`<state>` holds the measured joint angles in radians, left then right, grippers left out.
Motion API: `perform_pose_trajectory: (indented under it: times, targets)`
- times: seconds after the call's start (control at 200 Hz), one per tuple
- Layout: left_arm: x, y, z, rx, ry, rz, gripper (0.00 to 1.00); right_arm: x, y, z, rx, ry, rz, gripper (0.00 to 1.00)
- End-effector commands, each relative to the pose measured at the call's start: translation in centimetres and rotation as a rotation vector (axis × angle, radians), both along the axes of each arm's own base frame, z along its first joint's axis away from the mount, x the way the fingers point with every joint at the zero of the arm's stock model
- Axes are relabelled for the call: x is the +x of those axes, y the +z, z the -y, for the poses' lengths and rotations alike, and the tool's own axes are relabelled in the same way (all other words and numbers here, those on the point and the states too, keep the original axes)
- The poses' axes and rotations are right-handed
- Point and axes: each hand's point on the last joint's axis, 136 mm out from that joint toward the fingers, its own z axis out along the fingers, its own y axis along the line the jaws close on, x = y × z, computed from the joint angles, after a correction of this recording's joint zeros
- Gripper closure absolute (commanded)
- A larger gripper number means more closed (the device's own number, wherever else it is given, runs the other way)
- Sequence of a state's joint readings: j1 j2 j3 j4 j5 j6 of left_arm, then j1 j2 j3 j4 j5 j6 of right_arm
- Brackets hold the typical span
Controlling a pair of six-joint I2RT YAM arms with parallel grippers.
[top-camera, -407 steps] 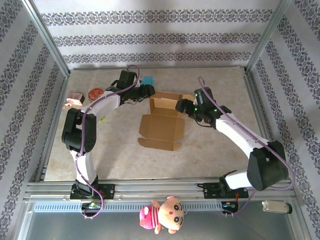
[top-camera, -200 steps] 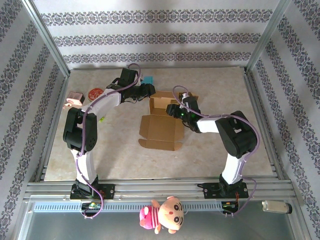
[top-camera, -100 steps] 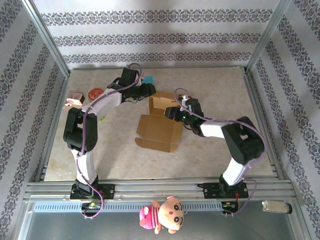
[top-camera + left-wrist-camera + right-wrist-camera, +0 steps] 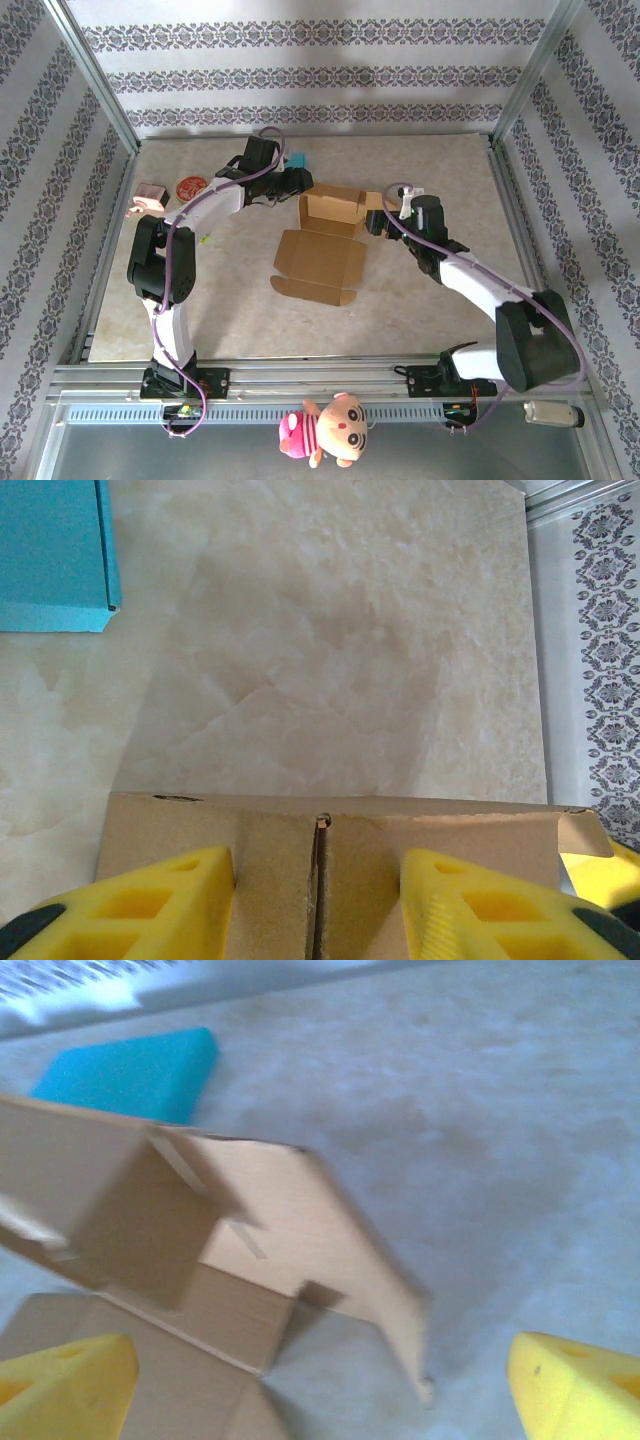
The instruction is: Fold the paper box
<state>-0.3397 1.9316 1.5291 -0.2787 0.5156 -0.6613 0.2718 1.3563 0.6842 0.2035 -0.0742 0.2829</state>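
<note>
The paper box (image 4: 330, 208) is brown cardboard in mid-table, its walls partly raised and its lid panel (image 4: 318, 262) lying flat toward me. My left gripper (image 4: 292, 185) is at the box's back-left corner. In the left wrist view its yellow fingers (image 4: 150, 905) press from both sides on a doubled cardboard wall (image 4: 330, 830) with a seam down the middle. My right gripper (image 4: 380, 218) hovers just right of the box, jaws wide apart and holding nothing. In the right wrist view, which is blurred, the box's loose side flap (image 4: 330, 1240) stands ahead of the gripper (image 4: 320, 1385).
A blue block (image 4: 296, 160) lies just behind the box, near the left gripper. A pink object (image 4: 150, 195) and a reddish disc (image 4: 190, 186) sit at the left edge. A plush toy (image 4: 330, 430) hangs on the front rail. Bare tabletop lies right of the box.
The right gripper has opened wide and pulled back to the right, off the box's front-right part. The lid panel shifted slightly left. The left gripper has kept its hold.
</note>
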Motion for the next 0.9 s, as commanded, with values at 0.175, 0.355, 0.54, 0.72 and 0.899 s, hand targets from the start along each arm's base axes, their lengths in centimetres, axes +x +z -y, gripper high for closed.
perform_pose_trajectory:
  times: [0.175, 0.355, 0.54, 0.72, 0.899]
  targets:
    - [-1.1, -0.5, 0.5, 0.014, -0.027, -0.025, 0.53, 2.7, -3.5, -0.7, 0.027, -0.005, -0.171, 0.4]
    - [-1.2, -0.7, 0.7, 0.007, -0.031, -0.028, 0.53, 2.2, -2.9, -4.2, 0.13, 0.024, -0.207, 0.64]
    - [-1.1, -0.7, 1.3, 0.0, -0.04, -0.026, 0.53, 2.6, -1.6, -6.3, 0.322, -0.023, -0.284, 0.71]
    - [-1.0, -0.8, 1.5, 0.009, -0.043, -0.02, 0.53, 2.7, -1.4, -7.0, 0.346, -0.028, -0.321, 0.73]
    - [-1.0, 0.2, 0.3, 0.083, -0.035, 0.047, 0.4, 2.4, -1.9, -5.7, 0.143, -0.039, -0.28, 0.78]
